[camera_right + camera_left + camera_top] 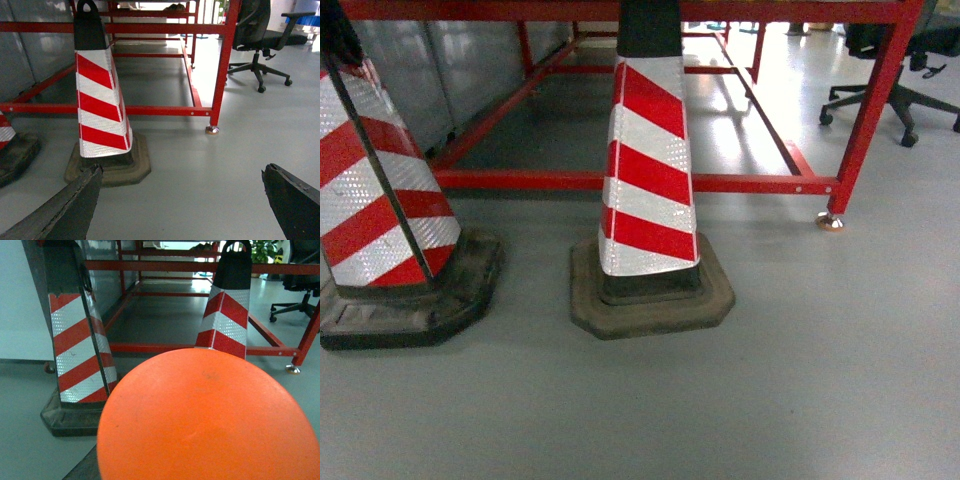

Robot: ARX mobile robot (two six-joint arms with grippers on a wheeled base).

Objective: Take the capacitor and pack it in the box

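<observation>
- Where our right wrist looks down, the right gripper [182, 200] stands wide, its dark fingers [65, 210] apart over grey floor [200, 170].
- Only our left wrist shows an orange disc [207, 415] close up; that gripper's state we cannot tell.
- Beyond stand striped cones [650, 170] and a red frame [720, 183].
- The orange disc is the capacitor; no box shows.

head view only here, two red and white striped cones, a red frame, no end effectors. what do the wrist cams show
observer: Right wrist view: the right end effector is open, dark fingers spread wide, nothing between them.
operator: and the left
observer: A big round orange surface close to the lens fills the lower half of the left wrist view; the left end effector is not visible.
operator: any capacitor or pink box
observer: The orange surface is the capacitor; no pink box in any view. The right wrist view adds the black office chair's seat and backrest.
</observation>
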